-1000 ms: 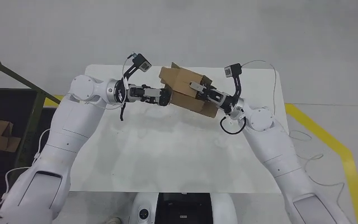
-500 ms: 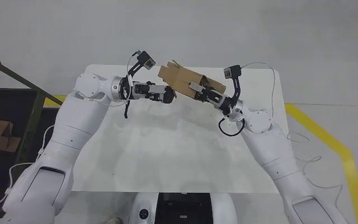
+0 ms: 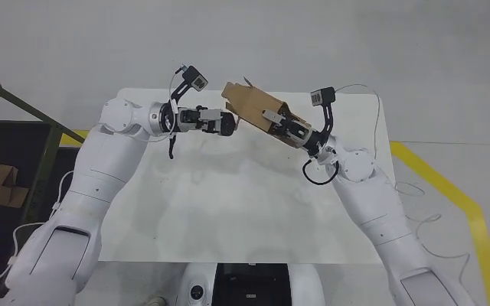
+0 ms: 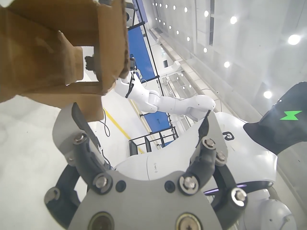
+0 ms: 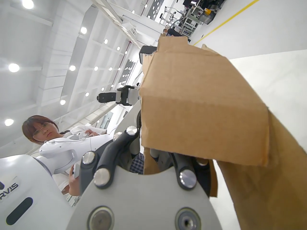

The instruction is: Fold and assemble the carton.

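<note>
Your right tool [image 3: 283, 125] grips the carton [image 3: 251, 102] aloft over the tabletop's [image 3: 230, 206] 12 o'clock edge. Your left tool [image 3: 227, 122] hangs open at the carton's 9 o'clock. Likely mid-fold: next, press the loose end flaps closed.

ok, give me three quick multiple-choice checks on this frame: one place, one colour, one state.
1. Where is the carton?
A) lying flat at the near edge
B) in the right claw, over the far side of the table
C) on the floor

2. What colour is the carton?
A) white
B) blue
C) brown

3. What state is the left claw in?
A) open, empty
B) shut on the carton
C) shut on a cable

Answers:
1 B: the top view shows the right claw gripping it at the far side.
2 C: it is plain brown cardboard in every view.
3 A: it is spread wide with nothing between, and the carton lies just beyond it.
</note>
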### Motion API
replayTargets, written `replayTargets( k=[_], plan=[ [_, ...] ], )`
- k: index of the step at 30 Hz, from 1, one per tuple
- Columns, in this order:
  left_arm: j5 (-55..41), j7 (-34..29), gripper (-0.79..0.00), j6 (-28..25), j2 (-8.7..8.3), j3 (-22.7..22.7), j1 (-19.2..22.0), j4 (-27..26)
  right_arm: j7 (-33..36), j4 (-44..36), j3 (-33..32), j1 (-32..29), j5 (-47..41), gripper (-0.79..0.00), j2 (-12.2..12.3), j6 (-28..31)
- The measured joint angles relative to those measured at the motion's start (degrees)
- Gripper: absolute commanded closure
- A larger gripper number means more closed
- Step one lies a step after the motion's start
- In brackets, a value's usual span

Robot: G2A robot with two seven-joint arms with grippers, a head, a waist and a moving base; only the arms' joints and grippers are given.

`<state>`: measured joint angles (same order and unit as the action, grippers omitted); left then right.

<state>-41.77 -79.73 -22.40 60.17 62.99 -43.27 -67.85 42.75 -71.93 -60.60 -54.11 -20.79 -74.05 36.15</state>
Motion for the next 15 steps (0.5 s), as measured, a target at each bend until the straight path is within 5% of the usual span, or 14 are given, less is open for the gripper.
replayTargets(
  k=[15],
  plan=[
    [4.5, 4.9, -0.785, -1.0, -1.87, 7.4, -3.0, -0.1, 5.7, -1.8, -0.8, -0.4, -3.5, 0.000, 0.3, 0.8]
  ],
)
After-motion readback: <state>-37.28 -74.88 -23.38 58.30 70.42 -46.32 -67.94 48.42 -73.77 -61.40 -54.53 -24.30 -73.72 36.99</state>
